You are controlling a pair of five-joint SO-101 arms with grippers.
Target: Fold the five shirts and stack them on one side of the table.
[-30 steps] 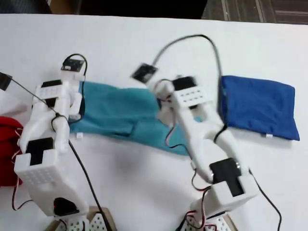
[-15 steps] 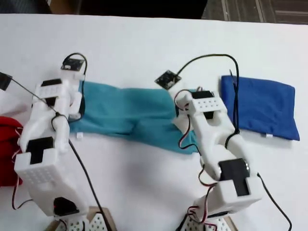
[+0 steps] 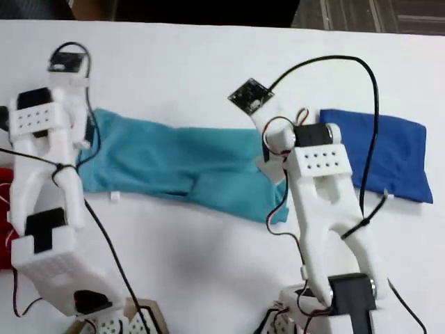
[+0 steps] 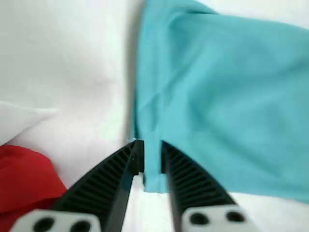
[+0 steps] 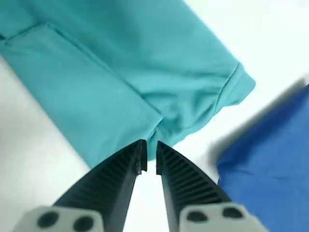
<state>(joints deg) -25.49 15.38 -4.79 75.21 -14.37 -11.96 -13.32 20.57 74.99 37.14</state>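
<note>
High view: within the last second both arms have drawn apart along the teal shirt (image 3: 174, 163). The left arm (image 3: 49, 153) has swung out toward the far-left part of the bench (image 3: 208, 62). The right arm (image 3: 320, 181) has shifted the other way, toward the folded blue shirt (image 3: 389, 156). The teal shirt has stayed where it was. Its edges lie where they did, and it still lies as a band across the middle of the bench.

In the left wrist view the left jaws are nearly closed above the shirt's hem at one corner, not holding it, with the red shirt (image 4: 24, 179) just beside them. In the right wrist view the right jaws are nearly closed, tips just over the cloth's edge, and are empty.

I judge this to be the positioning step. One shirt already appears folded, this one lies ready for its fold, and the red one waits.
</note>
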